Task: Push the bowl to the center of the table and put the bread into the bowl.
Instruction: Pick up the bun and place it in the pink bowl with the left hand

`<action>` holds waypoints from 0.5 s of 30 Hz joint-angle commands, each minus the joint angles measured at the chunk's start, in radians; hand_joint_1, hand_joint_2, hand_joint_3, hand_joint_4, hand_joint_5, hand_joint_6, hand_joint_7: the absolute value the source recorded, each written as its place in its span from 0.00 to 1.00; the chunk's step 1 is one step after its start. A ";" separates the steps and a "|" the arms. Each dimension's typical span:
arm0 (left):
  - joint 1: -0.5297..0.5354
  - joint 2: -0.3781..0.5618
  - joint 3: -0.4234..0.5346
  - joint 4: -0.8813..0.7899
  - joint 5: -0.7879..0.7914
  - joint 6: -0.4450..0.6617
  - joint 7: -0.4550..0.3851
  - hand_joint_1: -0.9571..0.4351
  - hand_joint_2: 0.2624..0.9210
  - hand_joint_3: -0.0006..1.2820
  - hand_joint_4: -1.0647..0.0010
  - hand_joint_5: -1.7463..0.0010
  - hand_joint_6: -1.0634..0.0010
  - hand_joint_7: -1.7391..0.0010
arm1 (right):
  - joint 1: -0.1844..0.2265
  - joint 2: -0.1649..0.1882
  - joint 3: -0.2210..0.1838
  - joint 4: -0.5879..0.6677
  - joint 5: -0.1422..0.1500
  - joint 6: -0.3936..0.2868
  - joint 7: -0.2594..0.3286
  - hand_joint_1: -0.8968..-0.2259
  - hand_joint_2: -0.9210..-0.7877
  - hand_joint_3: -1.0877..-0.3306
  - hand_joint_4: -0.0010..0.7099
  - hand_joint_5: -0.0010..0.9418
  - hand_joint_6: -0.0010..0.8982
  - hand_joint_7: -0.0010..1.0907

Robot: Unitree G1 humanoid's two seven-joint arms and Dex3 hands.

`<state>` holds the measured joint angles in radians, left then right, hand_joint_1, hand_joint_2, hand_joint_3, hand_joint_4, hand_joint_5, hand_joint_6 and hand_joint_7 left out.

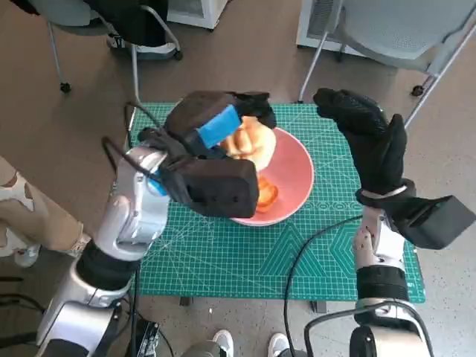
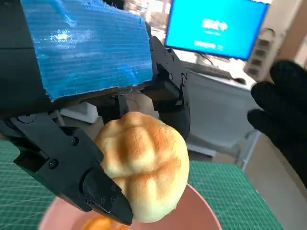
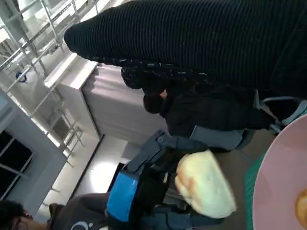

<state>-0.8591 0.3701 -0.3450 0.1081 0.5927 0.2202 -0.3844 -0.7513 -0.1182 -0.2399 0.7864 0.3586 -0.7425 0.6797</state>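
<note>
Head view showed the pink bowl (image 1: 294, 175) already near the table's (image 1: 223, 260) middle — the push looked done. The left hand (image 1: 212, 130) gripped the bread (image 1: 249, 143) above the bowl, not yet released — the right hand (image 1: 368, 141) hovered beside it, fingers together, holding nothing.

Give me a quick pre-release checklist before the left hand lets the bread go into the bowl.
1. Bread held: ok, the left hand grips it between its fingers.
2. Bread above the bowl: ok, the head view and the left wrist view both show pink rim under it.
3. Bowl central on the green mat: ok by the head view, roughly mid-mat.
4. Bowl contents: an orange item already lies inside; it looks to leave room, so ok.
5. Right hand clear of the drop: ok, it is raised beside the bowl, holding nothing.
6. Bread's height over the bowl floor: still high.
</note>
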 commanded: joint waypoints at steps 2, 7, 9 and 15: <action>-0.028 -0.017 -0.002 0.066 -0.005 -0.052 0.030 0.69 1.00 0.03 0.30 0.38 0.41 0.31 | 0.038 -0.004 -0.001 -0.014 0.001 0.013 -0.017 0.33 0.00 0.47 0.29 0.00 0.04 0.49; -0.029 -0.027 0.008 0.098 -0.019 -0.081 0.036 0.69 1.00 0.04 0.30 0.37 0.42 0.32 | 0.042 -0.002 0.000 -0.016 -0.004 0.012 -0.028 0.33 0.00 0.47 0.29 0.00 0.04 0.49; -0.025 -0.030 0.014 0.101 -0.035 -0.086 0.024 0.69 1.00 0.06 0.31 0.35 0.46 0.31 | 0.042 -0.001 0.002 -0.016 -0.005 0.011 -0.031 0.33 0.00 0.47 0.29 0.00 0.04 0.49; -0.006 -0.018 0.024 0.065 -0.097 -0.014 -0.106 0.63 0.80 0.12 0.79 0.78 0.83 0.68 | 0.043 0.004 0.005 -0.019 -0.007 0.011 -0.041 0.33 0.00 0.47 0.29 0.00 0.04 0.49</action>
<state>-0.8606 0.3456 -0.3314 0.2024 0.5295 0.1664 -0.4221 -0.7321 -0.1165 -0.2363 0.7647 0.3533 -0.7425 0.6491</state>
